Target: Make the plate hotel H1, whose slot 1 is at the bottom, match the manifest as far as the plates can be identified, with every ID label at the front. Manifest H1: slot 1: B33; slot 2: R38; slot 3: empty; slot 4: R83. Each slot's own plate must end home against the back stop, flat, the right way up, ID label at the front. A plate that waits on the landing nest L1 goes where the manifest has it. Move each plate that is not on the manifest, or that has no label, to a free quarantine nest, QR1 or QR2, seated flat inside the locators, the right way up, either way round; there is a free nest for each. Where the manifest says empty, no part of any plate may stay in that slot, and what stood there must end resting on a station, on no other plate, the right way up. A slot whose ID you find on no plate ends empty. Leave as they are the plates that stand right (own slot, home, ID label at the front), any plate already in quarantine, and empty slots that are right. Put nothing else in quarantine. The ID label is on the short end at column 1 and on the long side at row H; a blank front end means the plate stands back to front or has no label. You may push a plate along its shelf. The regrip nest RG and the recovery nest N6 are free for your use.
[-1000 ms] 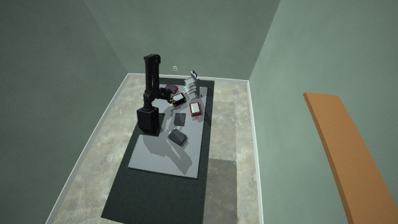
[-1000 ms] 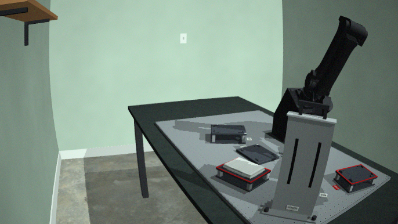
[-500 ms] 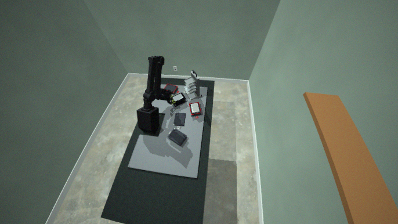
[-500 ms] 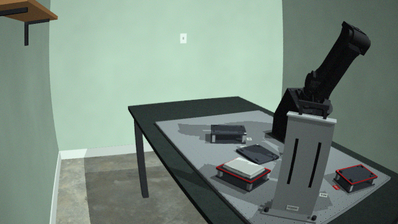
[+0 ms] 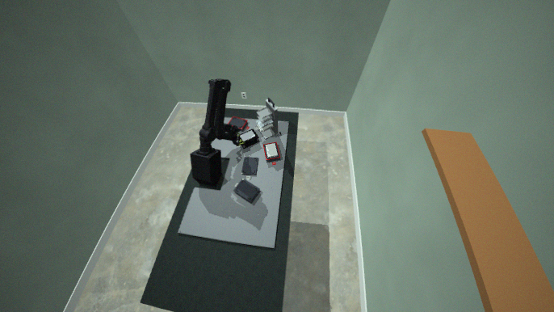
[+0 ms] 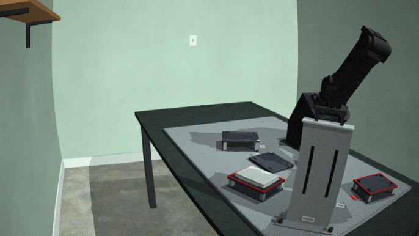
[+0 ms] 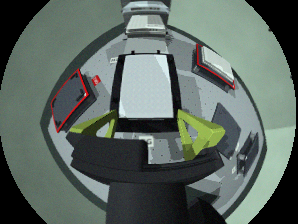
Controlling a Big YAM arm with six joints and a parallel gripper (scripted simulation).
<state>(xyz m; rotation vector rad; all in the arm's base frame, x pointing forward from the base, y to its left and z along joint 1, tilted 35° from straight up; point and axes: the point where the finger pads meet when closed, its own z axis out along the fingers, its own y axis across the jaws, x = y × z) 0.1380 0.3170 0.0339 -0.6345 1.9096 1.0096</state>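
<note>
Fingers spread wide, holding nothing, straddling the white plate (image 7: 144, 87) on the landing nest just before the plate hotel (image 6: 320, 165) near the desk's (image 6: 171, 117) far end. Looks early: another plate (image 6: 257, 177) sits in one red-edged quarantine nest; hotel slots unreadable.

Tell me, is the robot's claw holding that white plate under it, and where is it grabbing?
Nothing is held. The gripper is wide open, its green fingers standing apart on either side of the white plate below.
</note>
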